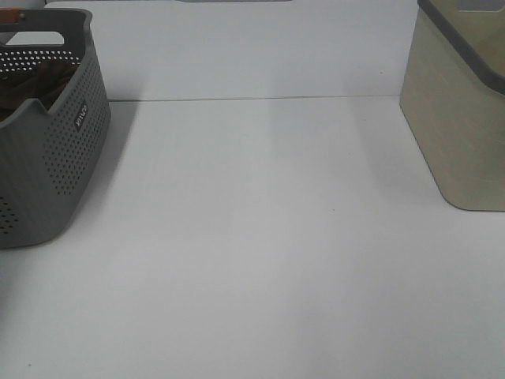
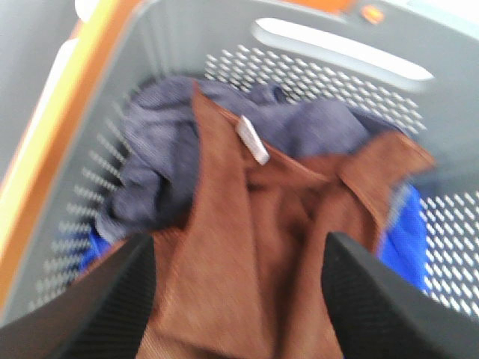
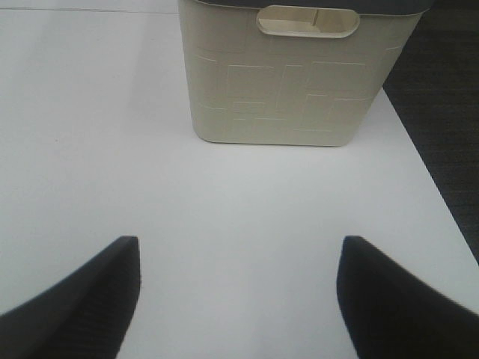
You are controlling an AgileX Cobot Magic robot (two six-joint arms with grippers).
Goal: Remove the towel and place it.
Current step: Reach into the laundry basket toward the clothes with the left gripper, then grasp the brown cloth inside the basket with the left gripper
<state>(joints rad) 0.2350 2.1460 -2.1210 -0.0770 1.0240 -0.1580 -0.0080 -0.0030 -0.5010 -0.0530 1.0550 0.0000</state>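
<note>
Left pincer (image 2: 239,250) gapes above brown towel (image 2: 224,194) in grey basket (image 2: 187,34)

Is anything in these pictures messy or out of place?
Only inside the grey basket: the brown towel lies crumpled over a greyish cloth and something bright blue, none of it folded. The white table and beige bin look tidy.

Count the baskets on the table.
2. The grey basket stands at the left and the beige basket at the right. The frame cuts both off, and more may sit out of view.
</note>
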